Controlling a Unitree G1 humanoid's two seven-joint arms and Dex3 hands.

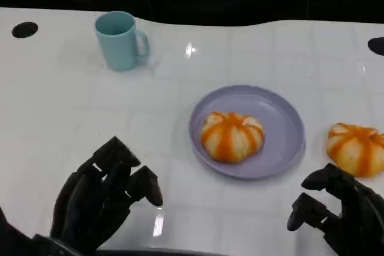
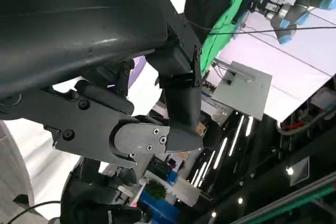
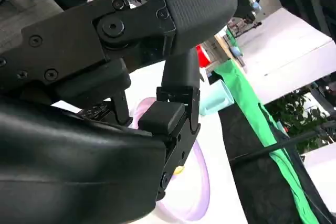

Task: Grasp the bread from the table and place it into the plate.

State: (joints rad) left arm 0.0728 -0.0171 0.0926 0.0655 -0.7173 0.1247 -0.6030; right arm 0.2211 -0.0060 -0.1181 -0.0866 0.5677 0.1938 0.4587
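Bread (image 1: 357, 148), round, white with orange stripes: lies on the white table (image 1: 60, 106) at the right side of the head view, just beside the plate's right rim but outside it. Nothing touches it.

Plate (image 1: 282, 118), lilac, round, shallow: sits near the middle of the table. In the right wrist view a stretch of its rim (image 3: 202, 182) shows behind the fingers.

Second bread (image 1: 231, 136), same colouring: rests inside the plate, left of its centre.

Right hand (image 1: 342, 211), black: low at the right of the head view, just short of the bread on the table, fingers apart and partly curled, holding nothing.

Left hand (image 1: 99, 199), black: low at the left, over bare table, well apart from the plate, fingers loosely bent, released and empty.

Mug (image 1: 120, 40), pale blue, upright, handle to the right: stands at the far left of the table, well apart from the plate; also seen in the right wrist view (image 3: 218, 98).
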